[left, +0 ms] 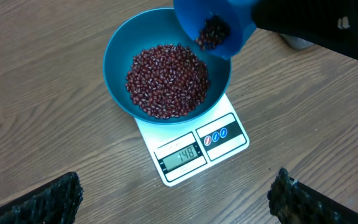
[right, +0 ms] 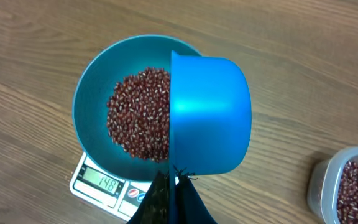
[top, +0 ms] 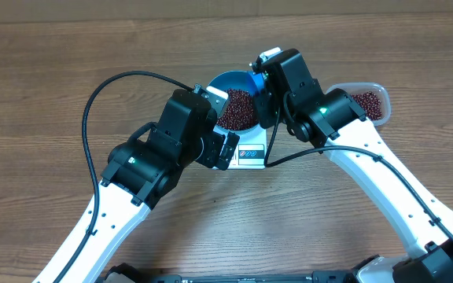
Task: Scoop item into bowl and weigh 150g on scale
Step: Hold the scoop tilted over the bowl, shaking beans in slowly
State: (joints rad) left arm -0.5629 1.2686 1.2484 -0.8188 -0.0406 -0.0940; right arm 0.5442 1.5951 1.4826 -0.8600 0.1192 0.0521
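Right pincer (right: 174, 186) first: we see its dark fingers pressed together at the near edge of a small bright blue plastic scoop (right: 210, 118), gripping it there; the handle itself is hidden from us. We find the scoop tilted over the far right rim of the round, deep, bright blue bowl (left: 114, 59), its mouth turned toward the bowl. From the left wrist view we can see a small clump of beans lying inside the scoop near its lip. Within the bowl lies a loose heap of small dark red-brown beans (left: 166, 81), covering the bottom and rising partway up the walls. We see the bowl standing on the small flat white square kitchen scale (left: 191, 148), which it covers except for the front strip; there the display shows 148, with a blue-marked label just beside it on the right. Left pincer (left: 176, 202) hangs near the scale's front edge with its two black fingers spread wide apart and nothing between them, touching neither scale nor bowl. Off to the right in the overhead view, partly behind the right arm, we make out a clear rounded plastic tub (top: 372, 102) holding more of the same beans, apart from the scale. Everything rests on a brown wood-grain table (left: 42, 124).
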